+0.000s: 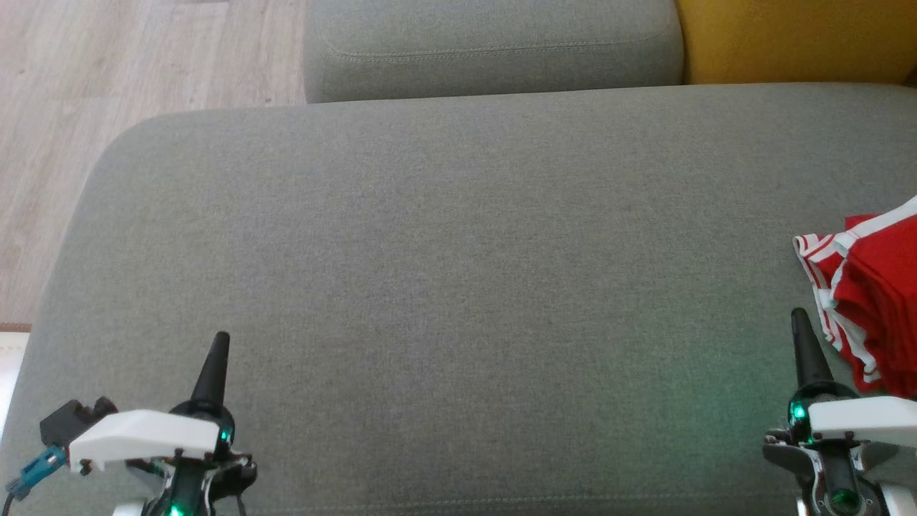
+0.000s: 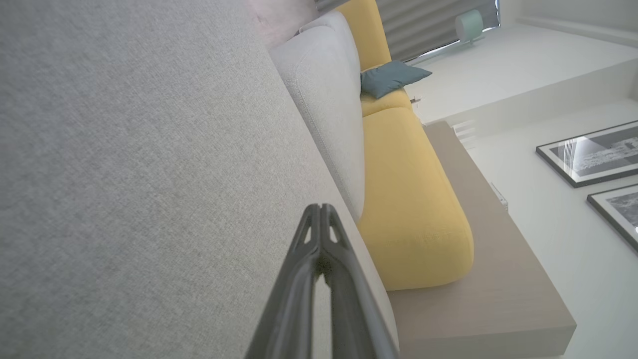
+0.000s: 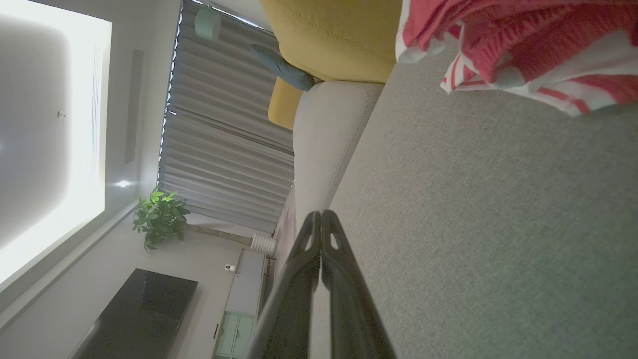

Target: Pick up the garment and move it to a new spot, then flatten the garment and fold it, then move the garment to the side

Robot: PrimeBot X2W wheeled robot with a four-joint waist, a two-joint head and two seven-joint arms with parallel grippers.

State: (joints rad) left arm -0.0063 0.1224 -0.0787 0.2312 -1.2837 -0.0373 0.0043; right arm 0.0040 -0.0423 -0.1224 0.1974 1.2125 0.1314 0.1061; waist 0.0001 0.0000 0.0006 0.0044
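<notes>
Left gripper [image 1: 220,342] and right gripper [image 1: 799,319] are both clamped shut on nothing, and with the red striped garment [image 1: 875,301] parked at the seat cushion's [image 1: 444,272] right edge, just beside the right one, a careless swing could snag it loose.

Slim, tapering black fingers [image 2: 294,279] on the left gripper [image 1: 221,337] and right gripper [image 1: 798,315], with cut-out slots near the tips; angular white plastic wrist covers [image 1: 143,431] fastened with small dark screws [image 1: 179,451], green status lights [image 1: 226,435] aglow; blue plug connector [image 1: 36,469] and boxy black module [image 1: 71,419] at the left wrist.
</notes>
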